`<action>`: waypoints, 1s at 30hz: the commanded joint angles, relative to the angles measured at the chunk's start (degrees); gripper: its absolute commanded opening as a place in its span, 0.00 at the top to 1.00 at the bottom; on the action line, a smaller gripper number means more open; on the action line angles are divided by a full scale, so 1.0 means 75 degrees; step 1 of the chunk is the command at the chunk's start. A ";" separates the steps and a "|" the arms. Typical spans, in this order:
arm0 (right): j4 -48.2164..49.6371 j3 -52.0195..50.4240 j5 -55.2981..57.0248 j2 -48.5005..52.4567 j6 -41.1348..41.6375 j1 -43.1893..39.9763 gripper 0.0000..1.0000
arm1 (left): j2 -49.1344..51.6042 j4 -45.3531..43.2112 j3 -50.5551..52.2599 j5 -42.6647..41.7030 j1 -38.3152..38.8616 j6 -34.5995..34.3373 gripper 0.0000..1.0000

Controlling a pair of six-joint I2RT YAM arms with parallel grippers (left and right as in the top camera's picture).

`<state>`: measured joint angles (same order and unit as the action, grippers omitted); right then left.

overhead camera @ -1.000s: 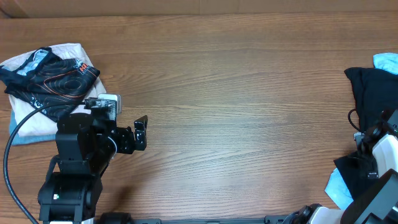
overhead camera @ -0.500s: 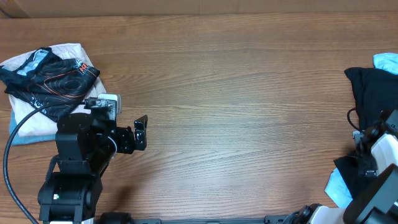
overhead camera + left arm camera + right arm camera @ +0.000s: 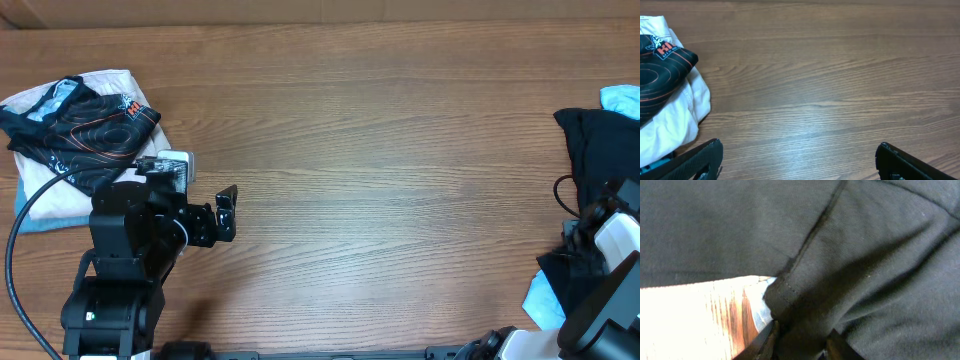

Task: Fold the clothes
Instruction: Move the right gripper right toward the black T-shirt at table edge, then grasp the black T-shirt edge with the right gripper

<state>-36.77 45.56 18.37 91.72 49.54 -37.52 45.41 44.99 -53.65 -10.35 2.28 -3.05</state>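
Finding: right fingers (image 3: pixel 762 345) clenched on the black garment's (image 3: pixel 865 255) hem at the desk's (image 3: pixel 400 150) right edge. Advisable to lift slowly, one layer only. The left fingers (image 3: pixel 695 160) are released, idle beside the folded stack (image 3: pixel 75 135).

No clear writing to read
A small red-and-white logo (image 3: pixel 660 46) stands on the black patterned garment (image 3: pixel 85 135), at 10 o'clock on the surface (image 3: pixel 400 150); its letters are too blurred.
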 commanded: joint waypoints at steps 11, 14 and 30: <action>-0.0836 0.0670 -0.0073 -0.0277 -0.0006 -0.0012 0.96 | -0.0012 -0.0041 -0.0198 -0.0087 0.0061 -0.0052 0.00; -0.1189 0.1008 -0.0312 -0.0460 -0.0219 -0.0006 0.95 | -0.0012 -0.0055 -0.0198 -0.0087 0.0061 -0.0052 0.00; -0.2294 0.2390 -0.2471 -0.2244 -0.2824 0.0863 0.86 | -0.0012 -0.0172 -0.0198 -0.0093 0.0061 -0.0052 0.00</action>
<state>-53.82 60.42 2.83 79.20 33.80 -34.09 45.41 44.14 -53.65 -10.35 2.28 -3.05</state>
